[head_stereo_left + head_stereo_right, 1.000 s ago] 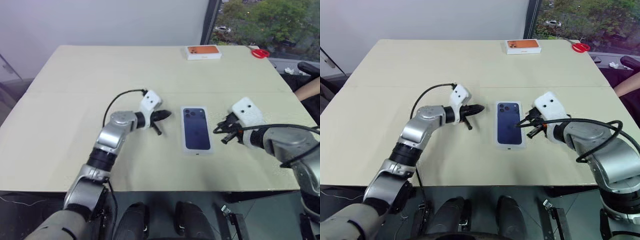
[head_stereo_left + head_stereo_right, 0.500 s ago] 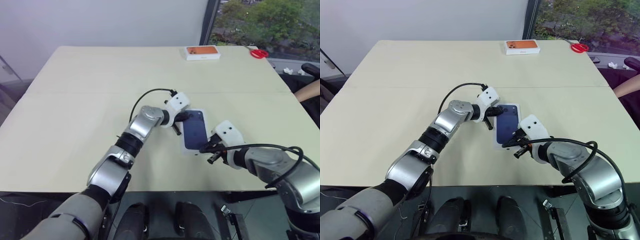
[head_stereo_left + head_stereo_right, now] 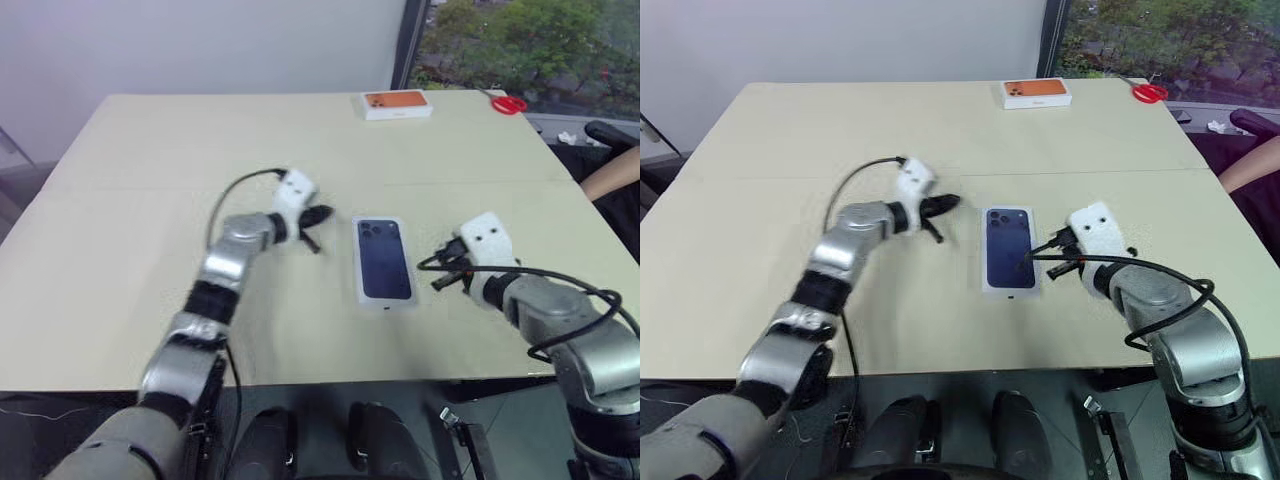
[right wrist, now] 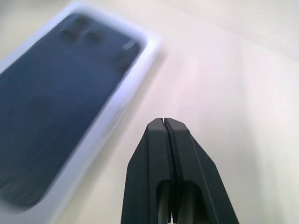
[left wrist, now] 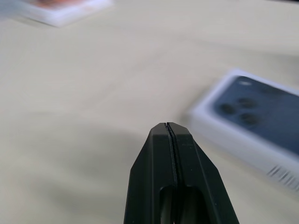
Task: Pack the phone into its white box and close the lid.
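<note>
lid (image 3: 384,260): lies flat on the tabletop (image 3: 150,160) near the middle of the near half, printed side up; it appears seated over the white box, so the box looks closed, judging from its flush white rim.
white box: hidden under the lid, if that reading is right; whether the phone is inside cannot be told.
printing on lid: a dark-blue phone picture with a cluster of camera lenses toward the far end; no brand name is legible. The left wrist view shows a barcode-like strip on the side wall, too blurred to read.
left end effector (image 3: 318,214): fingers pressed together, holding nothing; it hovers just beside the lid's far left corner, apart from it.
right end effector (image 3: 432,276): fingers together, empty; it sits near the lid's right long edge, not touching.
why so placed: both flank the box with tips shut, which suits pressing or nudging the lid more than gripping; likely a final check or squaring-up.
orange-topped box (image 3: 396,103): rests by the far edge, well apart from the work, small writing unreadable.
red scissors (image 3: 508,103): near the far right corner, out of the way.
</note>
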